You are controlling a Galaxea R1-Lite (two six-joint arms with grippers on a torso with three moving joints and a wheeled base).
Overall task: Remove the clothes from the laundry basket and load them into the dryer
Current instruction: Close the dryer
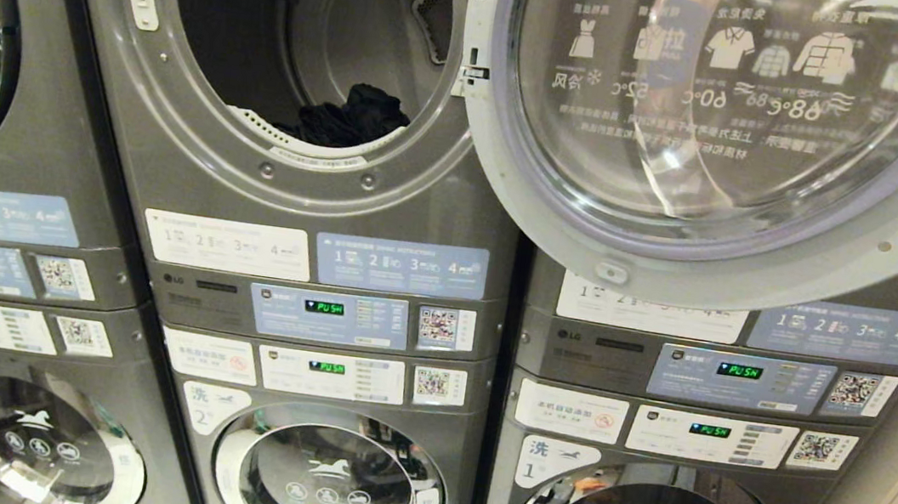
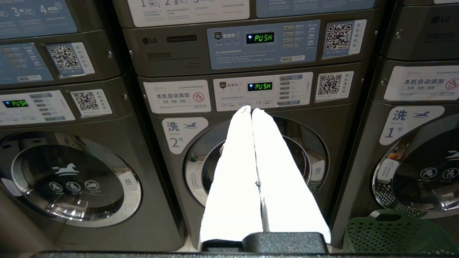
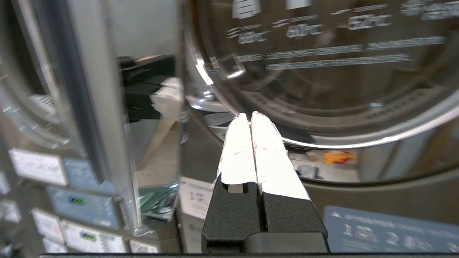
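1. Top dryer (image 1: 302,54) in the middle stack has its door (image 1: 730,124) swung wide open to the right, and there's already a dark bundle of clothes (image 1: 350,118) sitting at the front lip of the drum, just inside the opening

2. Laundry basket (image 2: 391,234) only shows up in the left wrist view: a green perforated plastic one on the floor, down by the lower washers. Can't see what's in it from here, only the rim and a bit of wall

3. Right gripper (image 3: 250,116) has its fingers pressed together with nothing between them. It's up close to the glass of the right stack's closed top dryer door, pointing at it

4. Left gripper (image 2: 251,110) is also pinched together and empty, parked low and aimed at the washer marked 2 (image 2: 256,161). Neither arm is in the head view

5. Handling guess: clothes are soft, light and floppy, so they'll drape and trail instead of holding shape. I'd pinch a bunched fold near the middle of a garment, not an edge or sleeve, so less hangs down to snag on the basket rim or the door seal. Fabric can slip out of thin fingers too, so grab a thick wad
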